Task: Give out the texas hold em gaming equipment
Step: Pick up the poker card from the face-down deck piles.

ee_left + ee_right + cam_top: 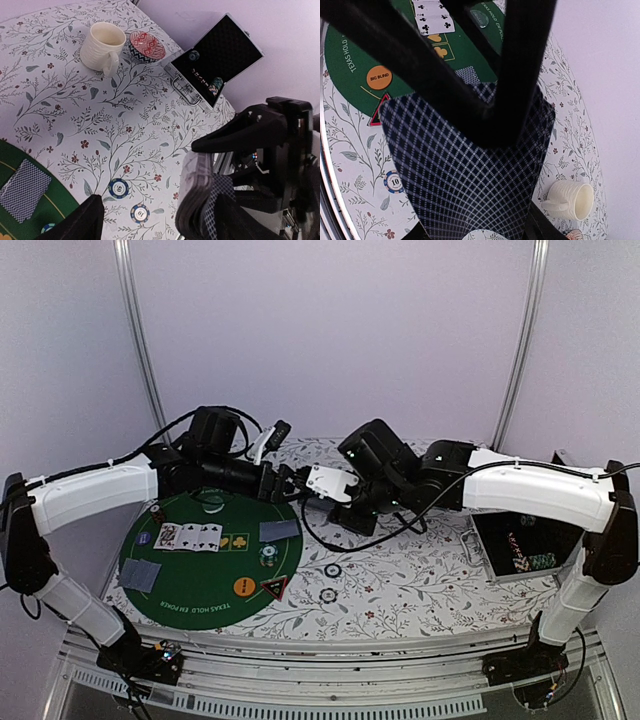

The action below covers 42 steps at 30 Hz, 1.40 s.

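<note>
- Card stack [470,175]: grey-blue diamond-lattice backs, thin rectangles, slightly flexed. It's up in the air betw. my two pincers, over the cloth just off the mat's far-right rim.
- R gripper [492,134]: black fingers part open, either side of the stack.
- L gripper [162,200]: fingers spread either side of the stack, one well clear of it w/ cloth showing in the gap.
- Round green felt mat [200,612], white print "TEXAS HOLD EM POKER". On it:
  - a row of face-up cards [190,536] w/ black club pips
  - face-down cards [280,530] in two places, [140,575]
  - a clear disc [480,19] near the far rim
  - an orange disc [379,77] marked "BIG BLIND"
  - a black-and-red triangular marker [275,587] just beside the orange disc
  - a small stack of chips
- Floral cloth [50,90]: two round stripe-edged chips [119,188] off the mat; one reads "10" in the R wrist view.
- Ribbed cream mug [102,42] is just beside a red-patterned dish [146,47].
- Open metal case [220,55] has a black foam lid and chips inside.
- R wrist view is mostly blocked by the L gripper's fingers + the stack.
</note>
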{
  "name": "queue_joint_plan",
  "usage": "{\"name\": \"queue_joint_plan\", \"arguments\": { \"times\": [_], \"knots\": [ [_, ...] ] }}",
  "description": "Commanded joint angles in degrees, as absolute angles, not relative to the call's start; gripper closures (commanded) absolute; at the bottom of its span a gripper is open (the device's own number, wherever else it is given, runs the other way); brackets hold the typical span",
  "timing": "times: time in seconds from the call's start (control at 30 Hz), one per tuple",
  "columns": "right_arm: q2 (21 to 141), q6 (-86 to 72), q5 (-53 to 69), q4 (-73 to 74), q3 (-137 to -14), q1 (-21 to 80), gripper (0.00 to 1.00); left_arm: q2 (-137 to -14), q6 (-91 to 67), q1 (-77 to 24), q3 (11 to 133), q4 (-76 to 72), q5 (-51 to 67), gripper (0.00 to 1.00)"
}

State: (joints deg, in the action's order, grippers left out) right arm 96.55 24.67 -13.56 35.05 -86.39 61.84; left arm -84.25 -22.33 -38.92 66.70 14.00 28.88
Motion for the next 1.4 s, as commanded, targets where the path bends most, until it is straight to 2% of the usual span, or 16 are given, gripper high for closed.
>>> {"name": "queue_joint_plan", "arguments": {
  "times": [0.0, 0.2, 0.33, 0.43, 0.77, 0.93, 1.03, 1.2, 1.37],
  "knots": [
    [97.6, 25.6, -14.8, 33.3, -89.1, 63.1, 0.53, -85.2, -20.9, -38.5, 67.8, 15.7, 27.9, 0.23],
    [98.0, 26.3, -16.3, 32.7, -89.2, 63.5, 0.54, -86.5, -18.8, -38.9, 69.4, 19.7, 25.9, 0.25],
    [97.4, 26.6, -18.0, 32.3, -88.0, 63.5, 0.53, -85.5, -17.3, -38.8, 69.7, 22.8, 22.3, 0.34],
    [97.0, 26.8, -19.2, 32.2, -87.1, 63.5, 0.53, -84.5, -17.0, -38.7, 69.4, 23.7, 21.6, 0.37],
    [96.9, 26.8, -20.3, 32.1, -86.7, 63.4, 0.54, -82.7, -17.0, -38.7, 69.1, 24.0, 23.1, 0.35],
    [97.1, 26.7, -20.4, 32.2, -86.8, 63.4, 0.54, -81.2, -17.5, -38.8, 68.4, 21.4, 28.1, 0.34],
    [97.3, 26.7, -20.5, 32.2, -86.9, 63.5, 0.54, -80.8, -17.5, -38.7, 68.3, 21.1, 28.7, 0.39],
    [97.4, 26.8, -20.6, 32.1, -86.8, 63.4, 0.54, -80.6, -17.0, -38.8, 68.3, 21.1, 29.5, 0.64],
    [97.3, 26.7, -20.7, 32.2, -86.8, 63.4, 0.54, -80.6, -16.8, -38.8, 68.3, 20.9, 30.3, 0.81]
  ]
}}
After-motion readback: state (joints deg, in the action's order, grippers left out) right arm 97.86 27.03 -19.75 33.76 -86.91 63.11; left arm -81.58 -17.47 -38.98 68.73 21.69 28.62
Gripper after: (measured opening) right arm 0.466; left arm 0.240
